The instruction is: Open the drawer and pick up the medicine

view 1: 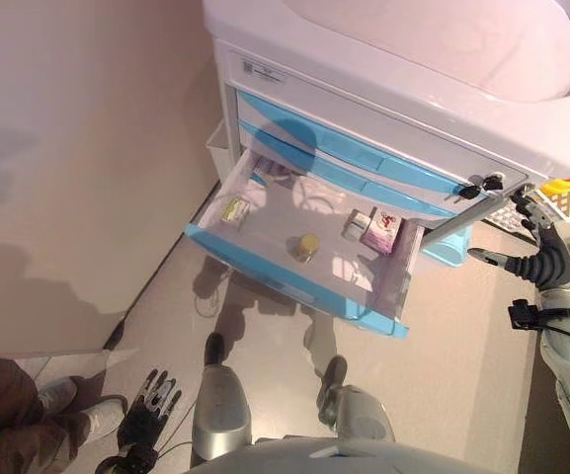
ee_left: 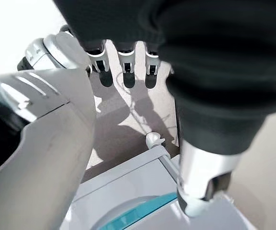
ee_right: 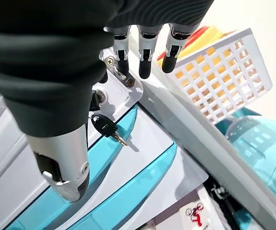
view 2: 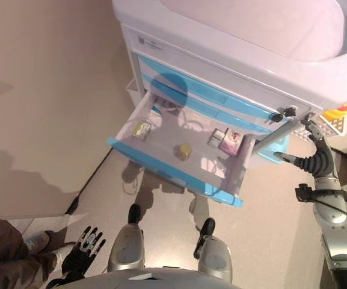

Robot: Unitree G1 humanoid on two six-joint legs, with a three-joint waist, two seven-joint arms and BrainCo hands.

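Drawer point(view 1: 294, 281) open; next, reach medicine bottle point(view 1: 307, 247) well below right hand point(ee_right: 142, 48)'s straight, empty fingers.

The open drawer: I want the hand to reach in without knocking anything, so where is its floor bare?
In the open drawer, floor is bare between the green box and the small yellow bottle, and along the front right corner by the blue front. It is crowded at back right, where the white box and pink box sit together.

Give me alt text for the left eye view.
An open blue-fronted drawer of a white cart holds a small bottle and several medicine boxes. The right hand is by the cart's corner, the left hand low and open.
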